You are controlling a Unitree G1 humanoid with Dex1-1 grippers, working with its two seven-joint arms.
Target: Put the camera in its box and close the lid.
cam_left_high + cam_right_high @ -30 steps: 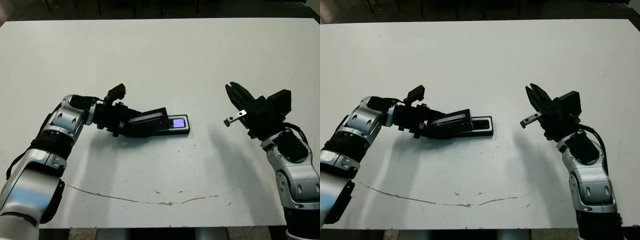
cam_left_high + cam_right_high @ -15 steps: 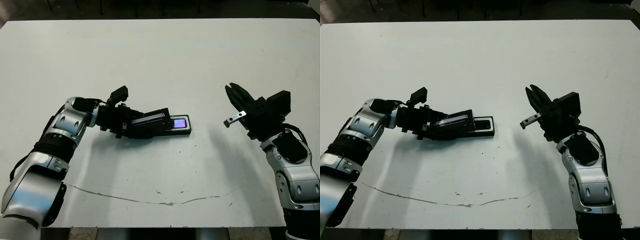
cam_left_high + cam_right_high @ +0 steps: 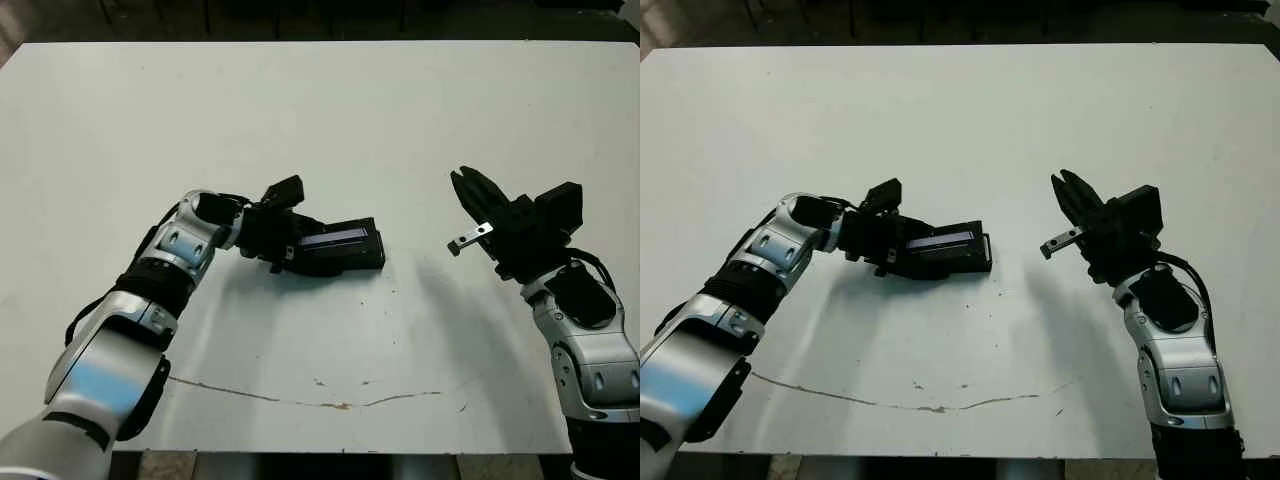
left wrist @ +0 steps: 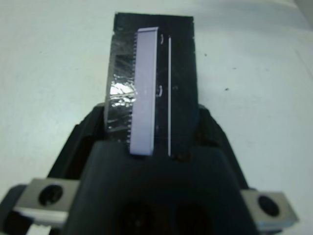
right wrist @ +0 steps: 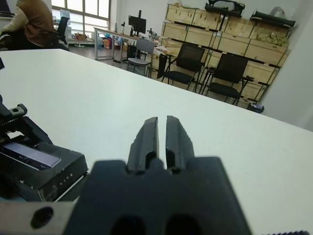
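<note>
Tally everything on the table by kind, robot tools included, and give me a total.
tools: 2 (left tool, right tool)
lid: 1
box: 1, under the lid
camera: 0 in view
Total: 4

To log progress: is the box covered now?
Covered: the lid lies over the box, only a thin white rim showing, left gripper on it.
</note>
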